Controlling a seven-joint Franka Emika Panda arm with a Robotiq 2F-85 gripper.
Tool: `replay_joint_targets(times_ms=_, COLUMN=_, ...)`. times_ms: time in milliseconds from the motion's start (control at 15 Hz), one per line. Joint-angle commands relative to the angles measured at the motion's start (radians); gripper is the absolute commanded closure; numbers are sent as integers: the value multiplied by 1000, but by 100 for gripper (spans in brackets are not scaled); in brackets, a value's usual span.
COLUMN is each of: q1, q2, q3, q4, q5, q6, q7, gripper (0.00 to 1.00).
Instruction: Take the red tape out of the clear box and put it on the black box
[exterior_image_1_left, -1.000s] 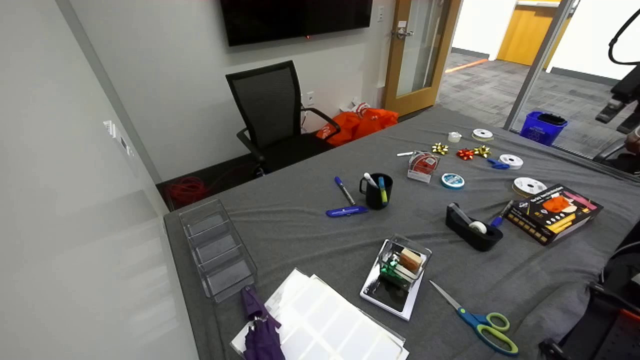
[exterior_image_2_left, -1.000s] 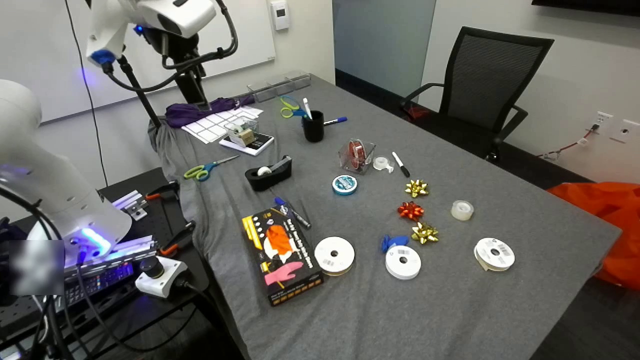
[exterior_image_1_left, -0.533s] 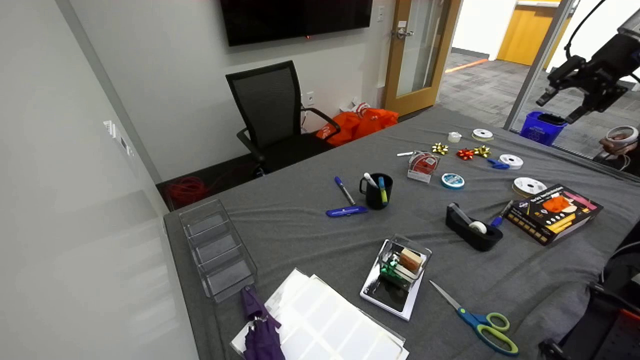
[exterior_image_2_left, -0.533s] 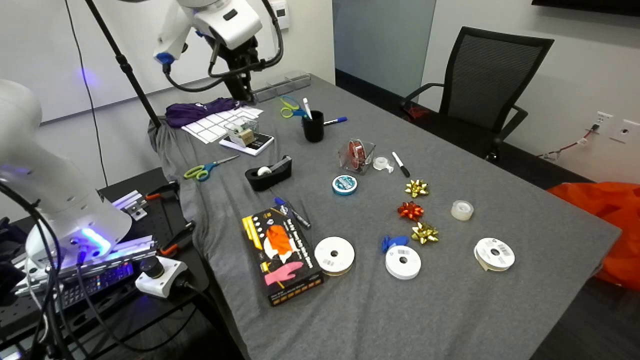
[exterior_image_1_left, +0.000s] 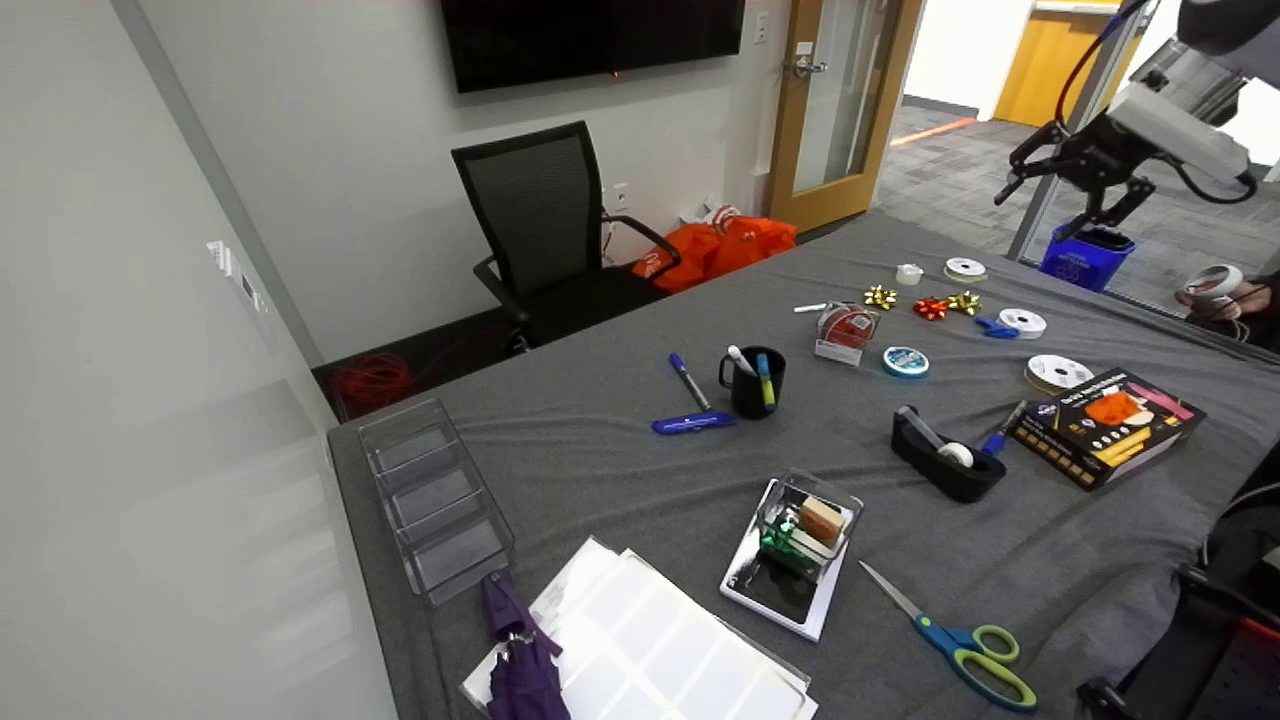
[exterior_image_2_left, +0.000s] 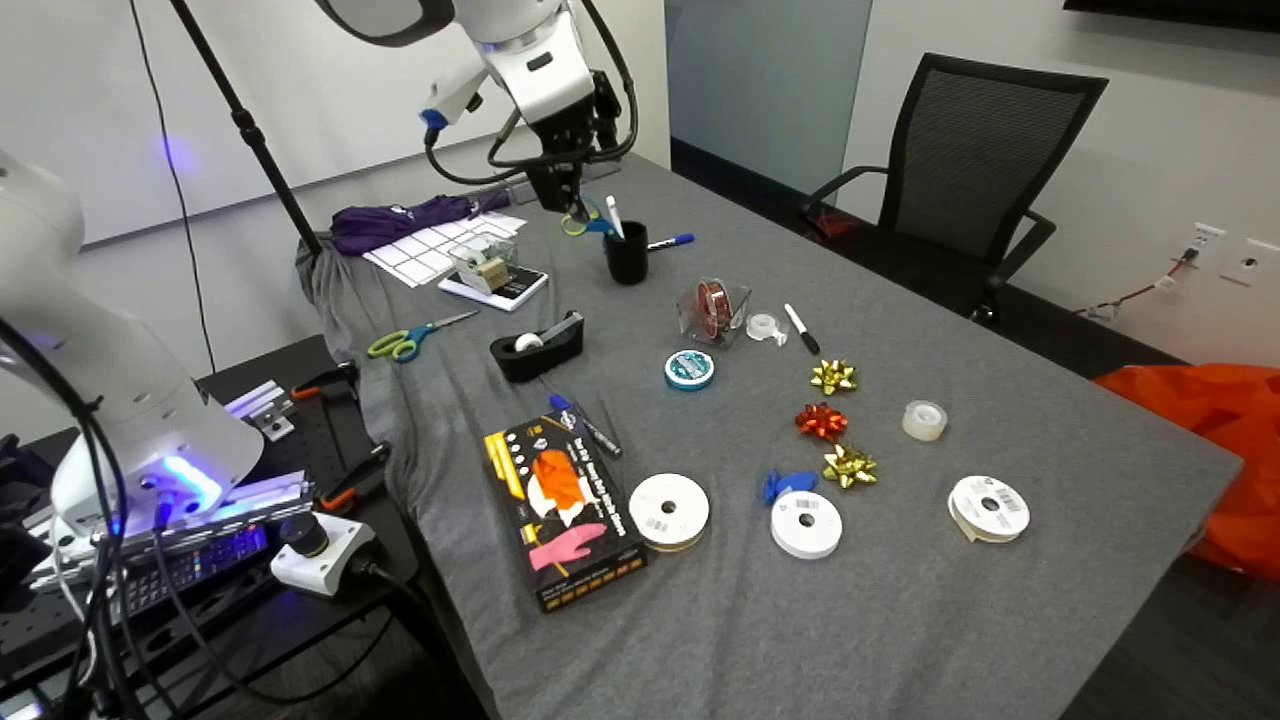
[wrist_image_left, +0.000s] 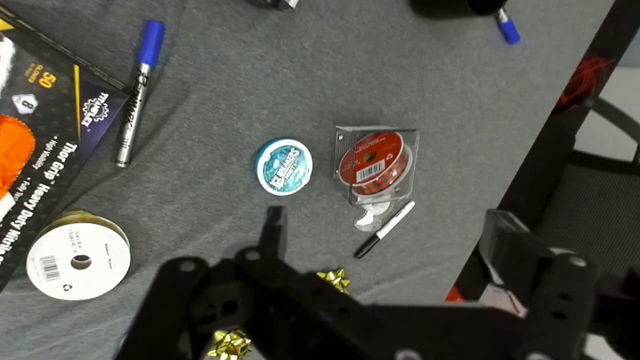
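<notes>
The red tape (wrist_image_left: 372, 156) is a red spool standing on edge, tilted, inside the clear box (wrist_image_left: 414, 150). Both exterior views show the red tape (exterior_image_1_left: 850, 326) (exterior_image_2_left: 713, 308) in the clear box (exterior_image_1_left: 838, 352) (exterior_image_2_left: 688, 322) on the grey cloth. The black box (exterior_image_1_left: 1110, 420) (exterior_image_2_left: 565, 510) lies flat near the robot's side, with an orange and pink glove picture on top; its corner shows at the left of the wrist view (wrist_image_left: 55, 115). My gripper (exterior_image_1_left: 1032, 216) is open and empty, high above the table. In the wrist view its fingers (wrist_image_left: 387, 217) are wide apart, below the clear box in the picture.
A blue mint tin (wrist_image_left: 284, 167) stands beside the clear box. A small clear tape roll (exterior_image_2_left: 764, 327) and a marker (exterior_image_2_left: 802, 330) lie close to it. A black mug (exterior_image_2_left: 627, 255), a black tape dispenser (exterior_image_2_left: 537, 346), white ribbon spools (exterior_image_2_left: 669, 508) and bows (exterior_image_2_left: 822, 422) are around.
My arm has swung inward: the gripper moved from the right edge further left in an exterior view, and the wrist moved right in an exterior view. The objects on the table have not moved.
</notes>
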Motion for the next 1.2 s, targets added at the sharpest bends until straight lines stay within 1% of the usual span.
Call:
replay_joint_targets(times_ms=0, q1=-34, q2=78, q3=41, q4=46, q5=-20, q6=76, q7=166, gripper=0)
replay_joint_targets(times_ms=67, q1=-33, q2=40, q3=40, q4=18, q5=-6, q6=47, q7=97, gripper=0)
replay_joint_targets(times_ms=467, q1=-34, q2=50, q3=47, q4=22, q5=-8, q6=52, q7=110, gripper=0)
replay_joint_targets(times_ms=533, q1=-33, q2=55, q3=51, q4=24, q5=-30, q6=55, q7=146, gripper=0)
replay_joint_targets(times_ms=667, q1=-31, q2=108, q3=65, q4=51, q5=-158, q6=84, q7=350, gripper=0)
replay_joint_targets(times_ms=800, q1=-27, q2=165, q3=69, q4=97, q5=-251, q6=84, q7=516, gripper=0)
replay_joint_targets(times_ms=933, q1=-13, q2=240, q3=69, q4=178, q5=-339, q6=46, q7=689, gripper=0)
replay_joint_targets(times_ms=1133, q1=29, q2=343, q3=58, q4=308, q5=-439, q6=-42, q7=944, gripper=0)
